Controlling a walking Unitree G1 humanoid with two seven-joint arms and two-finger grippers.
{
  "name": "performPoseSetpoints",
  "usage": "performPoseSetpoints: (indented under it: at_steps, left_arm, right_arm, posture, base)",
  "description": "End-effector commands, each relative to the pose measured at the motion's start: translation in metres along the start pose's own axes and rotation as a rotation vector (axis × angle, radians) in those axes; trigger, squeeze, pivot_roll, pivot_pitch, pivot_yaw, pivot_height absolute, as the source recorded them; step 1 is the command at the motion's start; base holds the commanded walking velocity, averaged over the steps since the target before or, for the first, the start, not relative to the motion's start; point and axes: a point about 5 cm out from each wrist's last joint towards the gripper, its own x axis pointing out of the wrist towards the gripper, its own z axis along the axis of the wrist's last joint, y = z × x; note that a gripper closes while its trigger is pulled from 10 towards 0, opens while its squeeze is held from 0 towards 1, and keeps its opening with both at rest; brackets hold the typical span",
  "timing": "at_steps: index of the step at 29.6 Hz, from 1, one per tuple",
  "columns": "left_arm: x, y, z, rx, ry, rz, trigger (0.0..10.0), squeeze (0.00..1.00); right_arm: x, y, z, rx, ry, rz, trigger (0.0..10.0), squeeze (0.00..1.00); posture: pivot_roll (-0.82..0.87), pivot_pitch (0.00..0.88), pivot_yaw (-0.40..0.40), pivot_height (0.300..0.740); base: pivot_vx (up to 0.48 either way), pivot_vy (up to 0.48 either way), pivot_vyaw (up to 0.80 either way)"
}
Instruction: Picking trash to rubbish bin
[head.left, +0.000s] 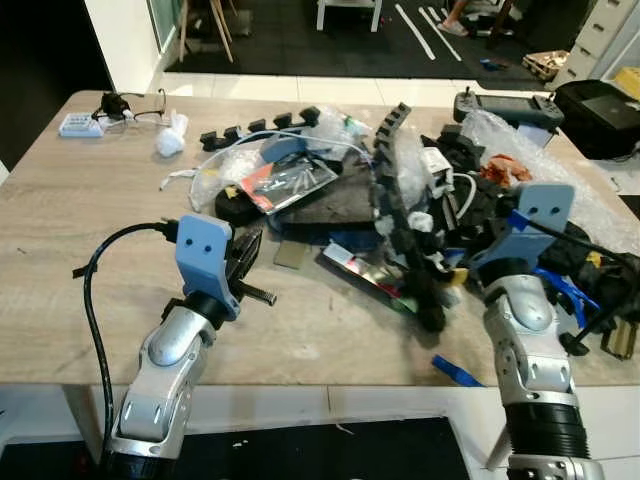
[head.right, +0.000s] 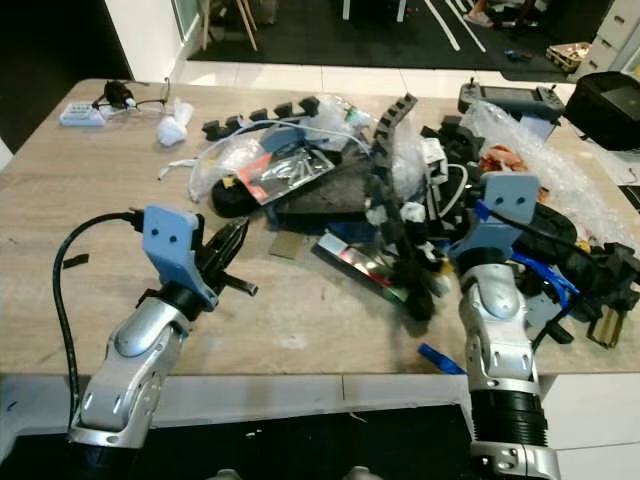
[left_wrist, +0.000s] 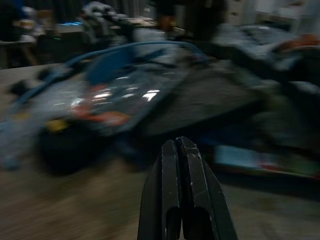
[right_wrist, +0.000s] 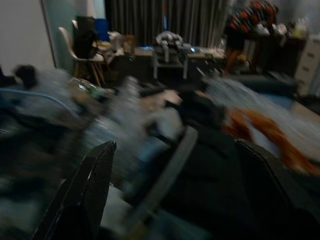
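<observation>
A heap of trash covers the wooden table (head.left: 90, 220): clear plastic bags (head.left: 285, 175), a black cable chain (head.left: 395, 200), bubble wrap (head.left: 560, 160) and dark scraps. A crumpled white paper ball (head.left: 170, 145) lies apart at the far left. A small blue scrap (head.left: 458, 372) lies near the front edge. My left gripper (head.left: 245, 258) hovers low over the table just left of the heap, its fingers (left_wrist: 172, 165) shut with nothing held. My right gripper (right_wrist: 175, 145) is open, its fingers (right_wrist: 97, 175) spread wide and held above the right side of the heap.
Glasses (head.left: 130, 105) and a small white box (head.left: 80, 124) lie at the far left corner. A black controller (head.left: 505, 105) and a black bag (head.left: 605, 115) sit at the back right. A black cable (head.left: 100, 270) loops from my left wrist.
</observation>
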Motion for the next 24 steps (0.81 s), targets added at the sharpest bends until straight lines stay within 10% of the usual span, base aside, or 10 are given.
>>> performPoseSetpoints:
  at_steps: [1, 24]
  left_arm:
    - [0.0007, -0.0023, -0.0004, -0.015, 0.011, -0.008, 10.0, 0.0]
    - [0.0009, -0.0014, 0.0012, 0.033, -0.004, -0.005, 10.0, 0.0]
  right_arm:
    - [-0.0012, -0.0029, -0.0002, 0.006, 0.003, -0.007, 10.0, 0.0]
    - [0.0, -0.0044, -0.0011, 0.017, 0.011, 0.002, 10.0, 0.0]
  posture:
    - [-0.01, 0.151, -0.035, 0.74]
    - [-0.01, 0.159, -0.033, 0.74]
  base:
    - [0.0, 0.472, 0.0]
    - [0.0, 0.076, 0.0]
